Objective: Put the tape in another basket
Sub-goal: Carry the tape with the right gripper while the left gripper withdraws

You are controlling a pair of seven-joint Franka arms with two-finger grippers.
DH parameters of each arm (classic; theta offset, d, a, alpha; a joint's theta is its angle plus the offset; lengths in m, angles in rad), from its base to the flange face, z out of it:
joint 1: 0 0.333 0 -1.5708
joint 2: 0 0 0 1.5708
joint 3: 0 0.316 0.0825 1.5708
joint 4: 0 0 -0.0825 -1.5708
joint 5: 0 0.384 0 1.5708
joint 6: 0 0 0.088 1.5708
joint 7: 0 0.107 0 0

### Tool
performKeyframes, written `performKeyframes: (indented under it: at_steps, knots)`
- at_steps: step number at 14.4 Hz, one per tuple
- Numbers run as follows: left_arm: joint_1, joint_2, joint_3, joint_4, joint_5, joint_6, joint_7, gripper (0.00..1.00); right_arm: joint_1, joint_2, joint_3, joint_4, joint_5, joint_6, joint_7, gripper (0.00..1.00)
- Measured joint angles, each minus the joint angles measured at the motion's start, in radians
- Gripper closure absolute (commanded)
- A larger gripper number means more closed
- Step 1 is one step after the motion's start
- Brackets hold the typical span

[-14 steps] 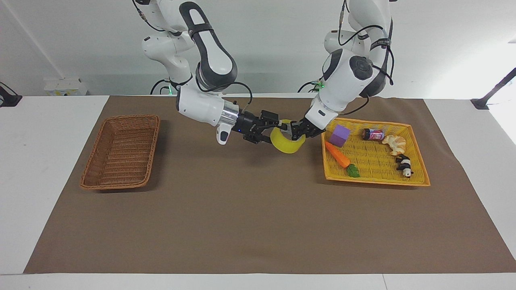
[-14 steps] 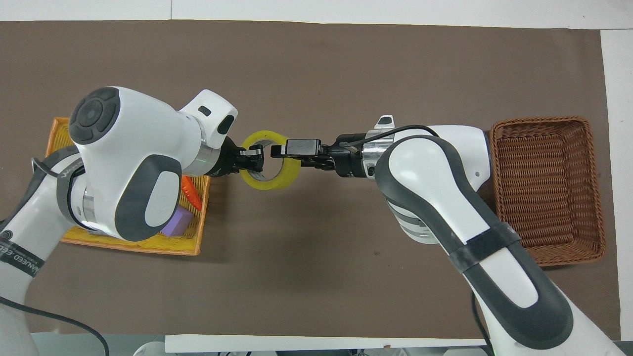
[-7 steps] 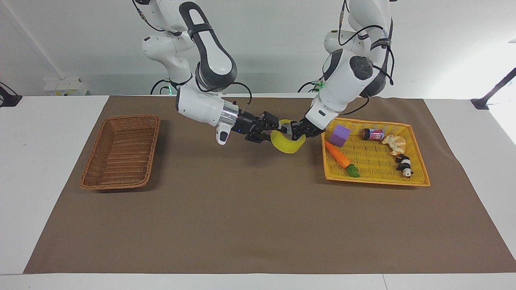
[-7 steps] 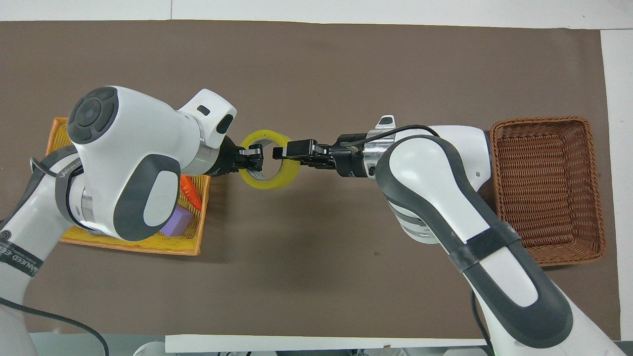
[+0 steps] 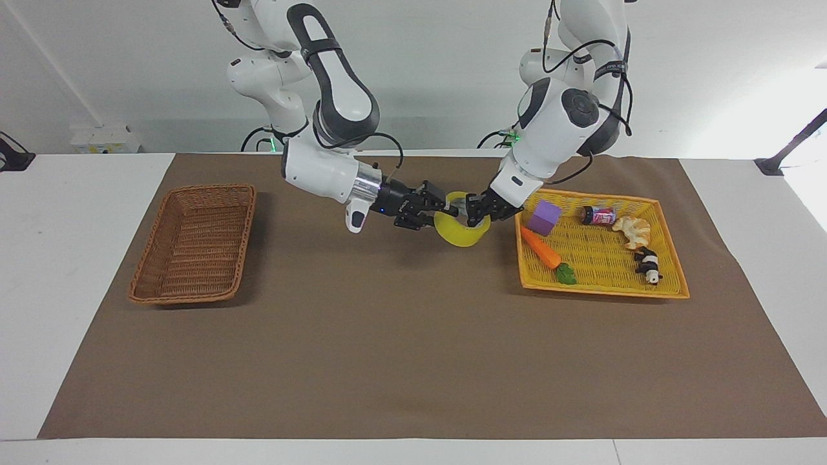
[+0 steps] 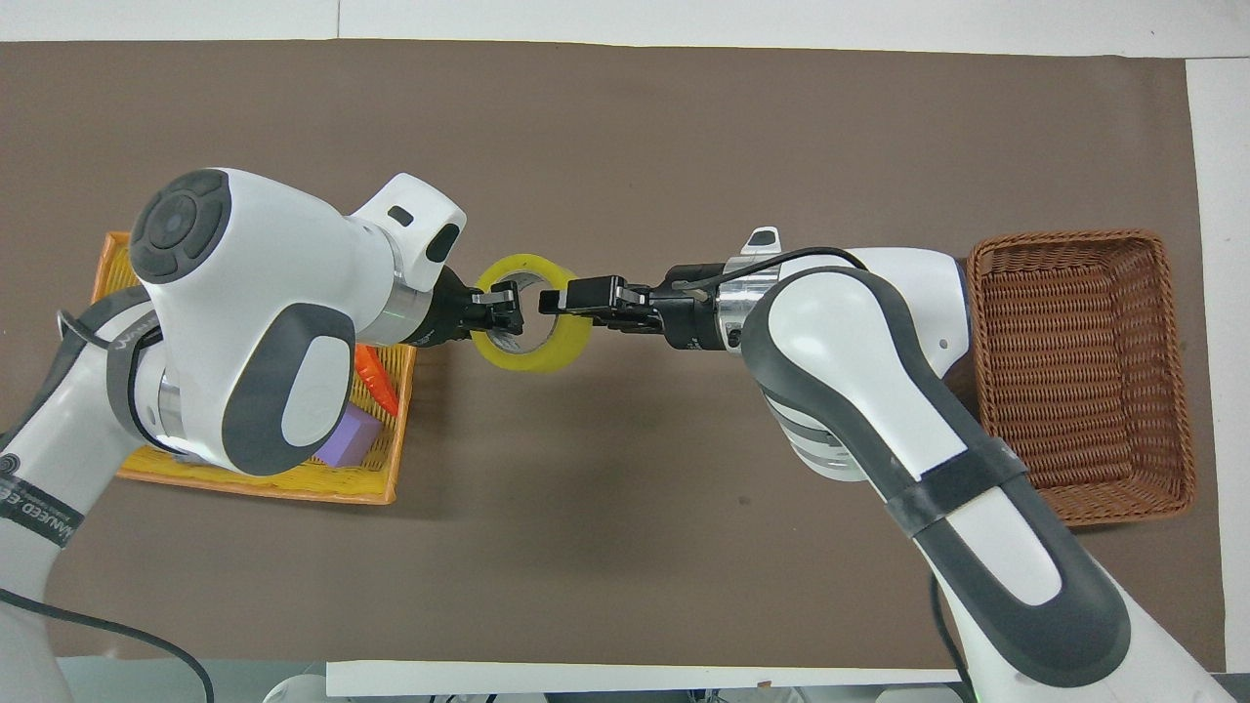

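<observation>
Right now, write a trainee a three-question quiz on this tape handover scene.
1. True or false: the yellow tape roll lies in the brown wicker basket.
2. Which grippers grip the roll? A) left gripper only B) right gripper only C) both
3. Fill in: the purple cube sits in the ____ basket.

Key: 1 false; it is held over the brown mat. 2 B. 3 yellow.

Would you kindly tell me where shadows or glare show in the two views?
Facing view: the tape, held up by the right gripper, casts a soft shadow on the brown mat; bright glare washes the wall at the left arm's end. Overhead view: faint arm shadows, no glare.
</observation>
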Motion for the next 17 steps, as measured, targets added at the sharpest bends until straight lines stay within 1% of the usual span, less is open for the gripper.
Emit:
performKeyframes:
  at_steps: [1, 2, 4, 5, 6, 8, 9, 12, 14, 15, 17]
  knots:
    - [0.003, -0.003, 0.004, 0.018, 0.000, -0.013, -0.002, 0.02, 0.000, 0.000, 0.000, 0.000, 0.000, 0.000, 0.000, 1.00]
    - [0.016, -0.008, 0.008, 0.046, 0.000, -0.058, -0.003, 0.02, 0.000, 0.000, 0.000, 0.000, 0.000, 0.000, 0.000, 1.00]
    - [0.066, -0.033, 0.016, 0.106, 0.020, -0.177, -0.003, 0.02, -0.005, -0.001, -0.002, 0.002, -0.003, 0.000, 0.000, 1.00]
    - [0.098, -0.049, 0.019, 0.125, 0.068, -0.213, -0.003, 0.02, -0.022, -0.003, -0.003, 0.004, -0.024, -0.008, 0.000, 1.00]
    - [0.129, -0.064, 0.021, 0.136, 0.133, -0.244, -0.003, 0.01, -0.057, -0.005, -0.005, 0.006, -0.067, -0.043, -0.001, 1.00]
    - [0.193, -0.084, 0.024, 0.140, 0.239, -0.294, 0.023, 0.02, -0.174, -0.011, -0.009, 0.015, -0.150, -0.155, -0.024, 1.00]
    - [0.235, -0.087, 0.025, 0.140, 0.264, -0.310, 0.068, 0.02, -0.243, -0.017, -0.012, 0.016, -0.170, -0.222, -0.047, 1.00]
    - [0.370, -0.092, 0.029, 0.140, 0.277, -0.367, 0.255, 0.01, -0.458, -0.032, -0.019, 0.018, -0.240, -0.431, -0.127, 1.00]
    - [0.453, -0.104, 0.031, 0.140, 0.277, -0.382, 0.341, 0.01, -0.594, -0.035, -0.022, 0.022, -0.304, -0.551, -0.171, 1.00]
    - [0.481, -0.109, 0.031, 0.140, 0.277, -0.385, 0.358, 0.01, -0.665, -0.035, -0.022, 0.027, -0.340, -0.600, -0.188, 1.00]
    - [0.500, -0.113, 0.031, 0.140, 0.277, -0.385, 0.364, 0.01, -0.811, -0.035, -0.023, 0.050, -0.444, -0.687, -0.217, 1.00]
